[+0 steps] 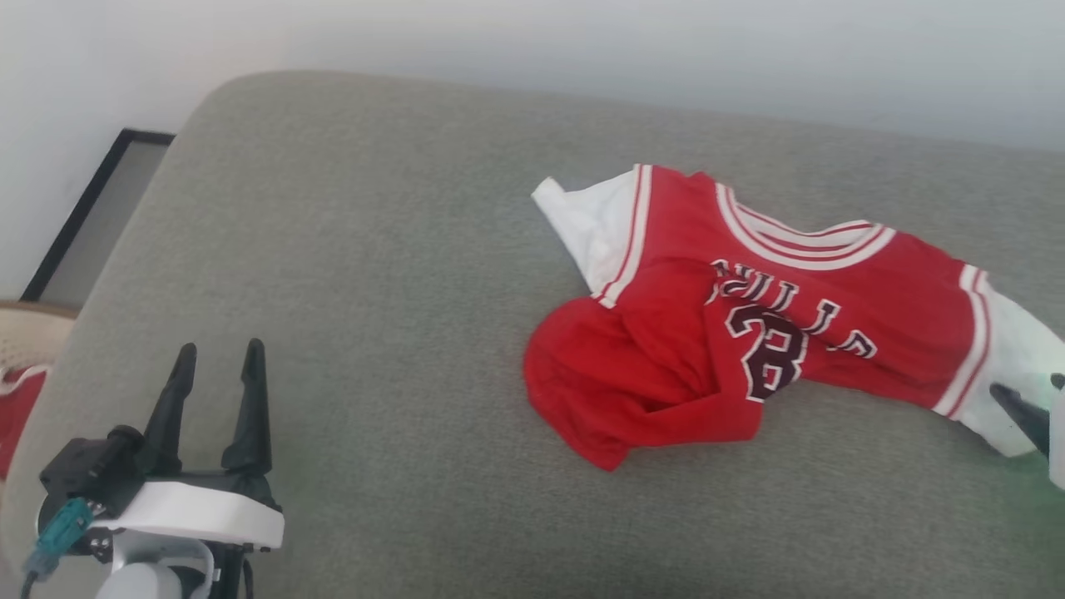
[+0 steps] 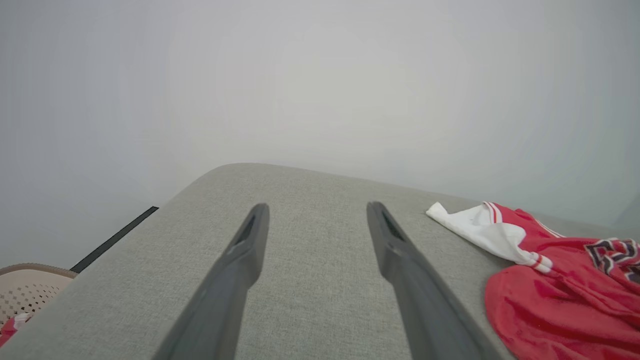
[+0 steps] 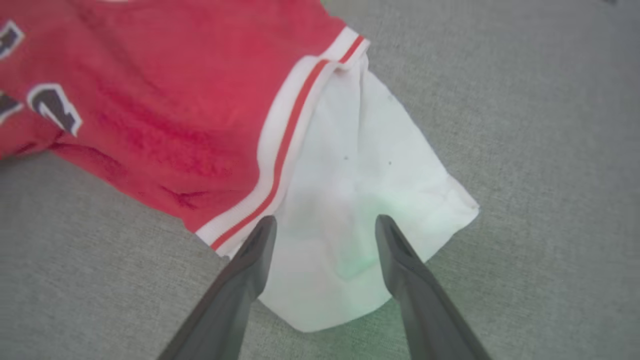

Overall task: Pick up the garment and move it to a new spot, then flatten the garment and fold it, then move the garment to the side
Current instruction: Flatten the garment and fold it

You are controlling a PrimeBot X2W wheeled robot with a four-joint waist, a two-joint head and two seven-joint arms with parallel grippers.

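The garment (image 1: 749,316), a bright red jersey with white sleeves and striped white bands, lies crumpled on the grey cushion (image 1: 374,274), right of centre. Its lower body is bunched toward the front. My right gripper (image 3: 325,222) is open just above the jersey's right white sleeve (image 3: 360,200), a finger on either side of the sleeve's middle; at the head view's right edge one dark fingertip (image 1: 1019,412) meets that sleeve. My left gripper (image 1: 218,349) stands open at the lower left over bare cushion, well apart from the garment (image 2: 560,285).
A beige perforated basket (image 1: 29,337) with a red-and-white cloth bundle (image 1: 17,416) stands off the cushion's left edge. A dark skirting strip runs along the foot of the pale wall at the left. The cushion's rounded far edge runs across the top.
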